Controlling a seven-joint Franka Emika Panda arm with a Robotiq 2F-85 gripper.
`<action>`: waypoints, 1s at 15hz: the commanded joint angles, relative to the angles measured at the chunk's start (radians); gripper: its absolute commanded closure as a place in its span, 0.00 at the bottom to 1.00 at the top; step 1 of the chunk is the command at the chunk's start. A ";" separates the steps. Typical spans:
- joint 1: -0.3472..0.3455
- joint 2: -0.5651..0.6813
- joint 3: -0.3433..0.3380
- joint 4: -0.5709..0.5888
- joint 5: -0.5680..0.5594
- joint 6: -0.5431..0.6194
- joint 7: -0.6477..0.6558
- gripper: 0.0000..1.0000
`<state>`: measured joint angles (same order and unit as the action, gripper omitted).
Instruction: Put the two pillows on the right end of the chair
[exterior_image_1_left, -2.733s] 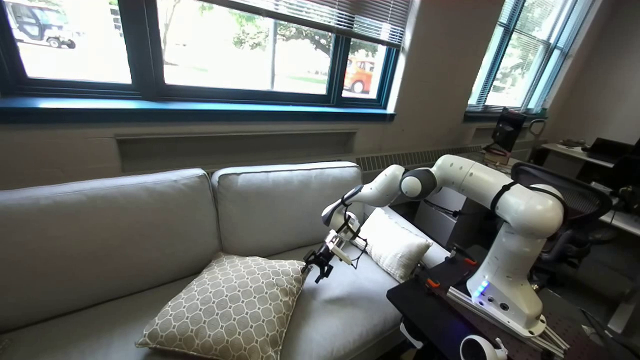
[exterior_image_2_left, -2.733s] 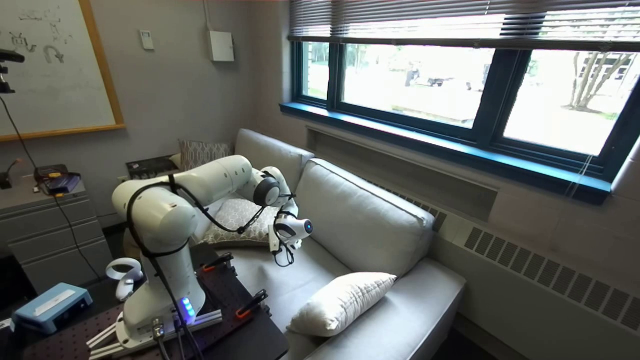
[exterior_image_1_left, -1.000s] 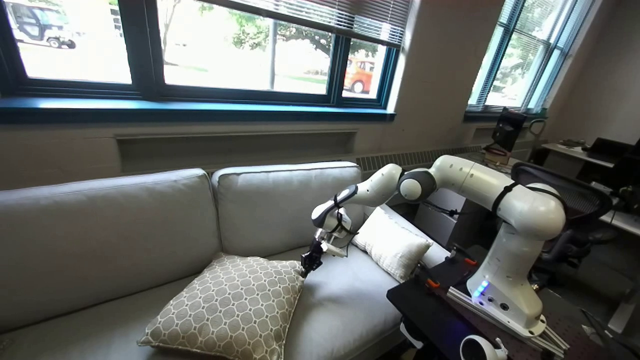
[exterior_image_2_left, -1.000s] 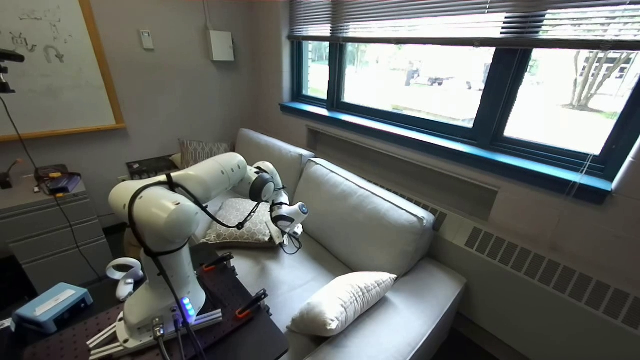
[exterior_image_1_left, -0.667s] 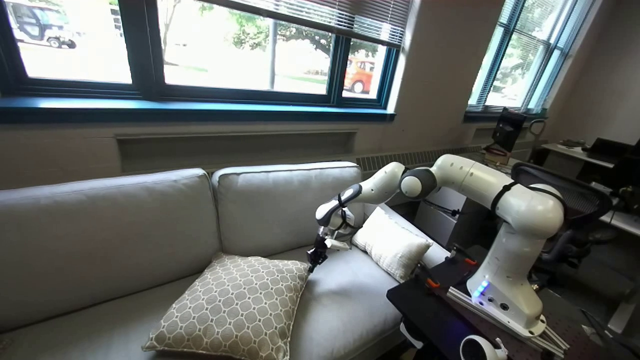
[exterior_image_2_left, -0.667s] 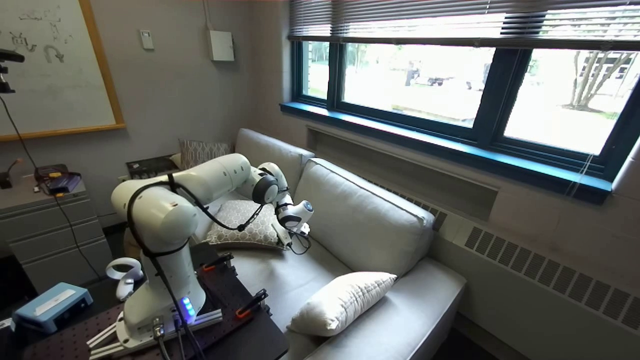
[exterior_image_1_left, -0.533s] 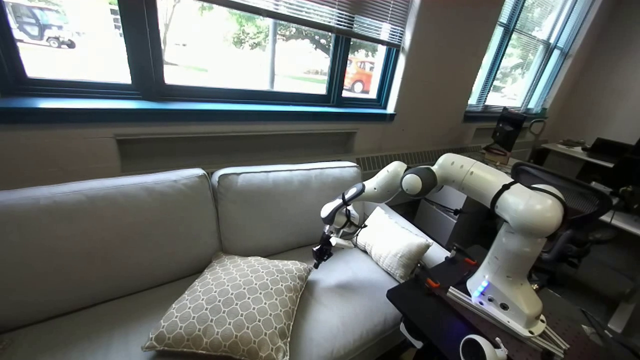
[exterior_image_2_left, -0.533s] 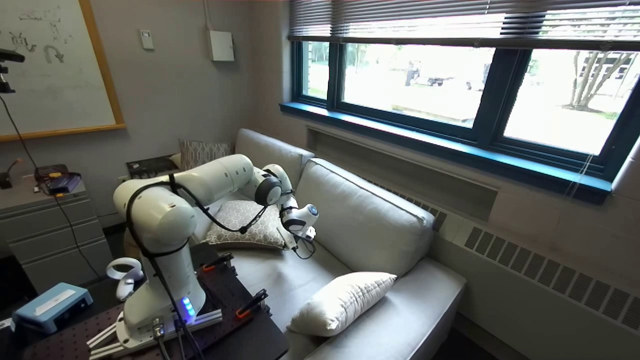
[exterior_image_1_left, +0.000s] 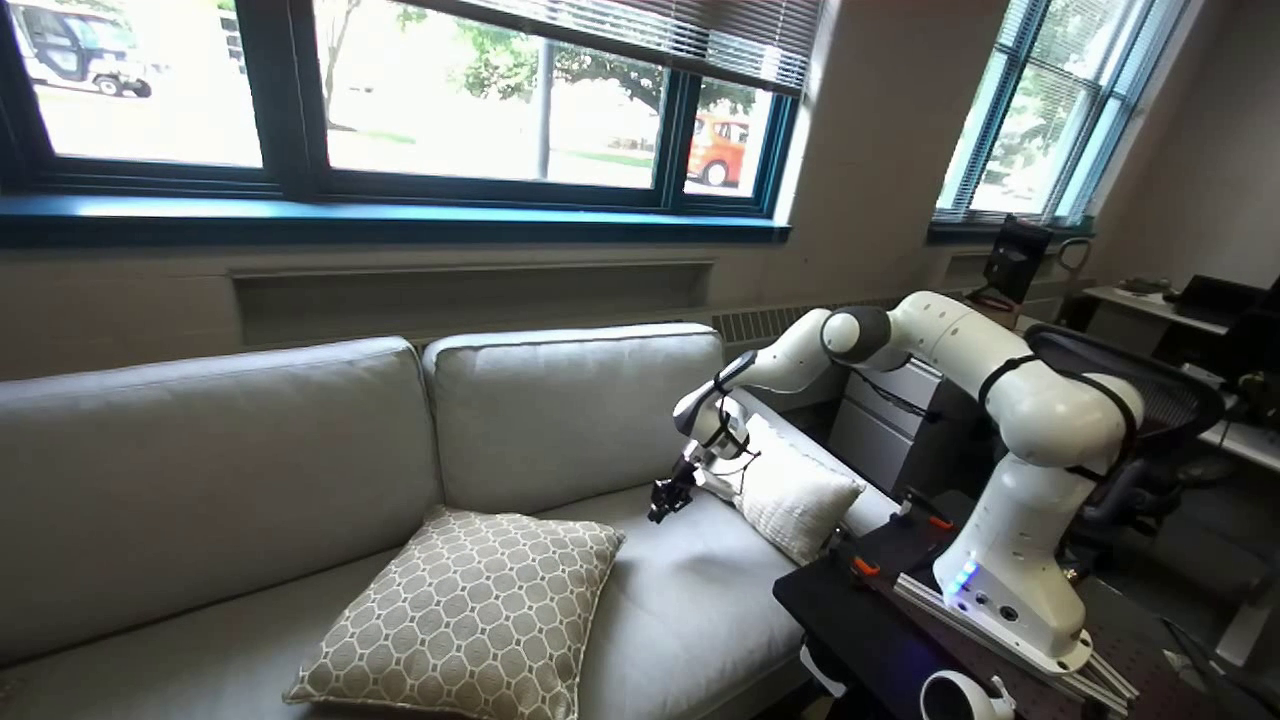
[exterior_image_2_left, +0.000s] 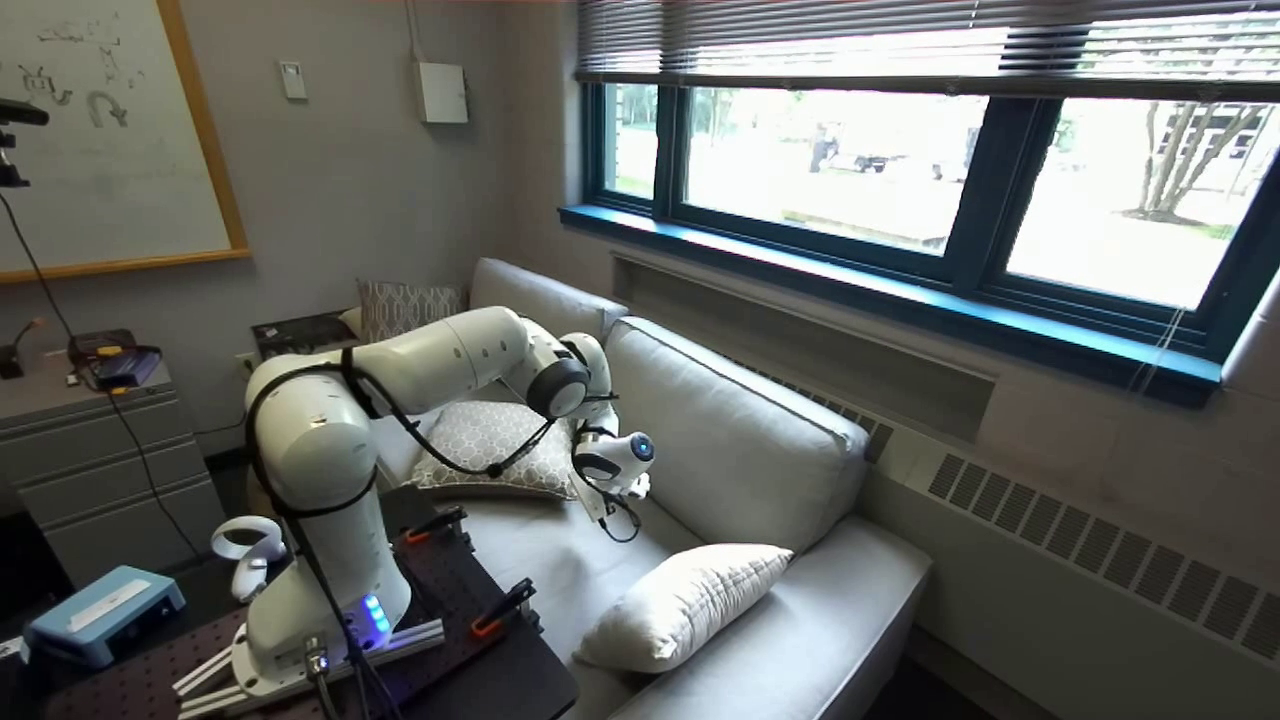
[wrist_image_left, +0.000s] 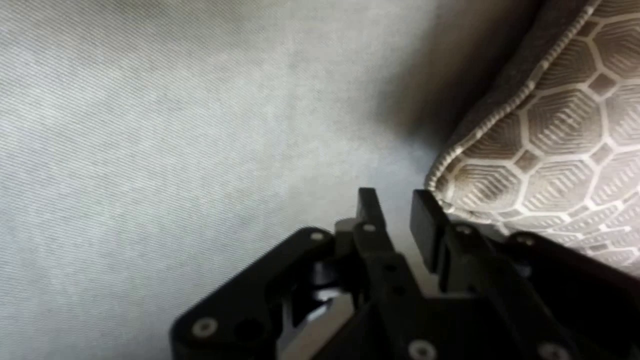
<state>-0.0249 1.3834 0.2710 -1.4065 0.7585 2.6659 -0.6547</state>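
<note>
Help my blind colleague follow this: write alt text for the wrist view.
A black claw, slightly open and empty, shows against the light grey sofa. At right lies the tan pillow with a white lattice pattern, its corner near the claw but not gripped.

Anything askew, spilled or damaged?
The square tan latticed fabric pillow lies askew on the long grey upholstered sofa, one corner toward the backrest, away from the square cream fabric pillow beside the armrest. No visible spill or damage.

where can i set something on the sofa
Bare: the front of the sofa seat, between the tan pillow and white pillow; also between tan pillow and left back cushion. Crowded: by the armrest, where the white pillow lies, and under the tool.
</note>
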 joint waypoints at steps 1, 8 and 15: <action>-0.046 0.024 0.101 0.075 -0.117 -0.084 -0.040 0.45; 0.039 0.090 0.040 0.317 -0.161 -0.389 -0.040 0.00; 0.150 0.090 -0.101 0.392 -0.082 -0.517 -0.027 0.00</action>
<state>0.0719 1.4730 0.2256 -1.0492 0.6453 2.1952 -0.6836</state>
